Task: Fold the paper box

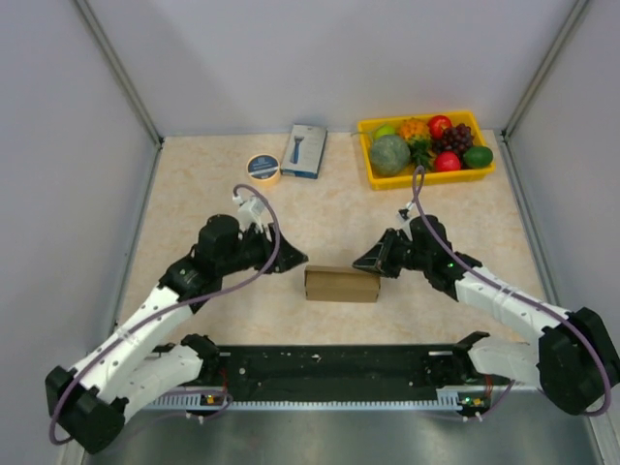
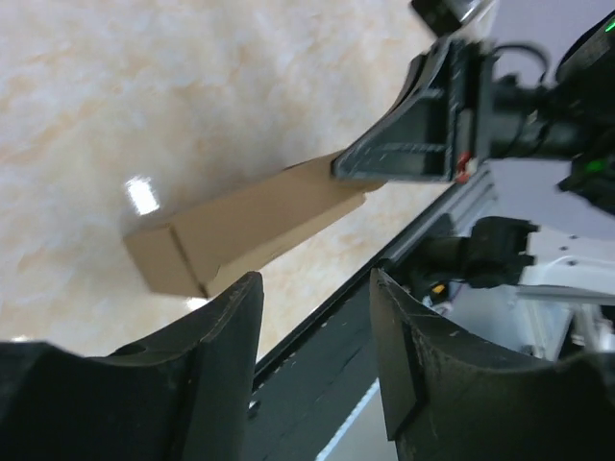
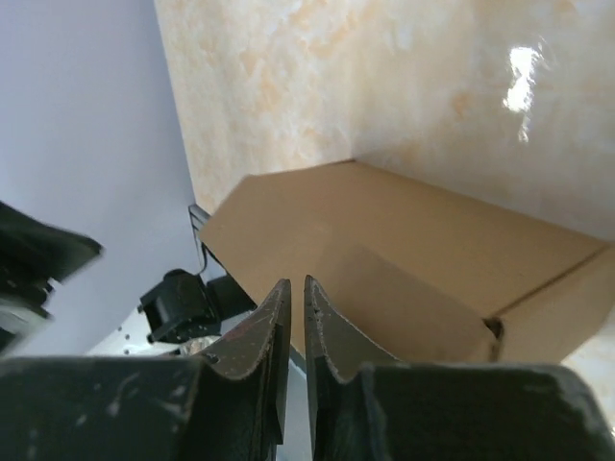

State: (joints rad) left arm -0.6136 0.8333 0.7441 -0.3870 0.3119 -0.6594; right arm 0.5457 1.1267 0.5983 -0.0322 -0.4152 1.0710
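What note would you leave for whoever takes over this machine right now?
The brown cardboard paper box lies on the beige table between the arms, folded into a block.
The left gripper is open and empty, just off one end.
The right gripper is almost shut at the other end; nothing shows between its fingers.
Done: body folded, the end by the left gripper looks closed.
Left: check the other end, unclear here.

Even overhead light is brightening everything; glare spots are shining on table (image 2: 144, 96); paper box (image 1: 341, 284) is casting faint shadow.
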